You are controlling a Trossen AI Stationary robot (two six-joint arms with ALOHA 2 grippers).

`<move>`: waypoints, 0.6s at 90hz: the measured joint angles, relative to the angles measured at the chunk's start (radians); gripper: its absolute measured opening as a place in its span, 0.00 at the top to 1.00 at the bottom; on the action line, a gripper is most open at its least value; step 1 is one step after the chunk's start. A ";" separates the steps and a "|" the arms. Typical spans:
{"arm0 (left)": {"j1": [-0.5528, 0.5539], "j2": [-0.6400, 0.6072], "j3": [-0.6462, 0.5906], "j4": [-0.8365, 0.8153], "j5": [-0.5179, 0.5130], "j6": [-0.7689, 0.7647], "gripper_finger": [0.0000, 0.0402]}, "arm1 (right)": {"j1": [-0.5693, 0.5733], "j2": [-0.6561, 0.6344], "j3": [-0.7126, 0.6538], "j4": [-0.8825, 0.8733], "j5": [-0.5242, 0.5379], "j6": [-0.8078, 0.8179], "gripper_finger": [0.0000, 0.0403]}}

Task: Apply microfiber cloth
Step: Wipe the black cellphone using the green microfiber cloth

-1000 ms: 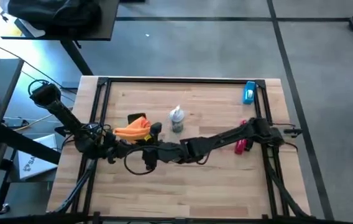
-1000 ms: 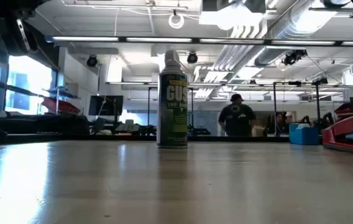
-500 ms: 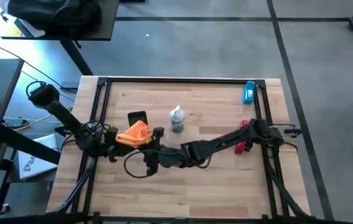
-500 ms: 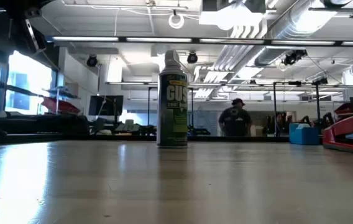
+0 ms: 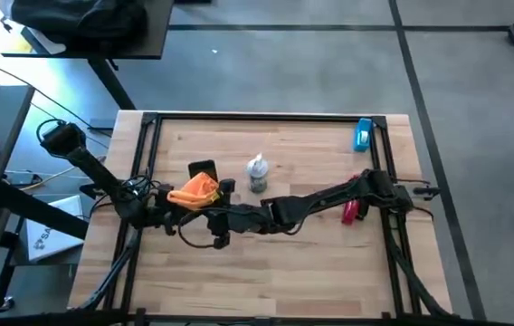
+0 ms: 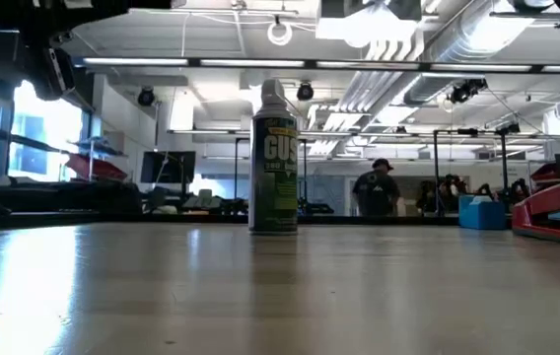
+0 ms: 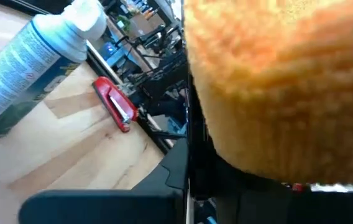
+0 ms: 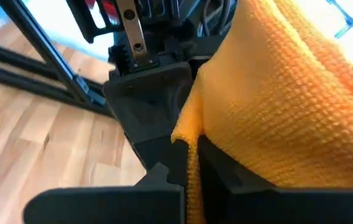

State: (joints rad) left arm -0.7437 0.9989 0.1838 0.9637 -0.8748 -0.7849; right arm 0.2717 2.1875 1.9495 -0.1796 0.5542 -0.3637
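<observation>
The orange microfiber cloth [image 5: 194, 190] hangs bunched above the table's left part, just near of the black phone [image 5: 201, 169], which lies flat on the wood. My left gripper [image 5: 175, 202] comes at the cloth from the table's left and my right gripper [image 5: 215, 205] from the right, and the right one is shut on it. In the left wrist view the cloth [image 7: 276, 81] fills the upper right. In the right wrist view the cloth [image 8: 276, 93] bulges over my fingers, with the left gripper's dark body [image 8: 145, 93] just beyond. The low view shows neither cloth nor phone. My left gripper has the cloth beside its shut fingers, bulging above the right-hand one. The bunch hides any contact, so I cannot tell whether any of it is in the narrow slit between them, let alone layers or part. The cloth is clear of the table. My right gripper pinches a fold of the cloth [image 8: 192, 165] between its two fingers, coming roughly level from the table's right. The rest of the cloth bulges loosely over one finger [image 8: 257, 186]. The cloth is lifted clear of the table.
A spray can [image 5: 257, 173] stands upright right of the phone, also in the low view [image 6: 273, 158]. A red stapler [image 5: 351, 211] lies at the right, and a blue object [image 5: 363, 134] at the far right corner. Black frame rails [image 5: 145, 154] run along the table's edges.
The cloth bunch has shifted a little toward the table's near edge, then slightly back, leaving more of the phone uncovered than a second ago. Both grippers have stayed shut, the right one on the cloth and the left one with the cloth at its fingers, and moved only slightly with it.
</observation>
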 joint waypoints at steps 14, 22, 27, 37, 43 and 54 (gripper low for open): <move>-0.001 -0.001 0.001 0.016 -0.010 0.003 0.96 | 0.025 -0.032 0.000 -0.128 0.083 0.046 1.00; -0.001 -0.002 0.001 0.039 -0.021 0.016 0.96 | 0.040 -0.049 0.000 -0.188 0.114 0.099 1.00; -0.002 -0.003 0.001 0.058 -0.024 0.037 0.96 | 0.049 -0.053 0.000 -0.218 0.127 0.131 1.00; -0.002 -0.004 0.001 0.108 -0.033 0.078 0.96 | 0.075 -0.055 0.001 -0.245 0.174 0.167 1.00; -0.002 -0.004 0.001 0.140 -0.031 0.091 0.96 | 0.090 -0.055 0.000 -0.267 0.190 0.190 1.00; -0.004 -0.009 0.007 0.179 -0.004 0.092 0.96 | 0.109 -0.046 -0.005 -0.310 0.191 0.253 1.00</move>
State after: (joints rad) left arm -0.7476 0.9899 0.1911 1.1425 -0.8792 -0.6926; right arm 0.3808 2.1412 1.9447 -0.4897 0.7454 -0.1112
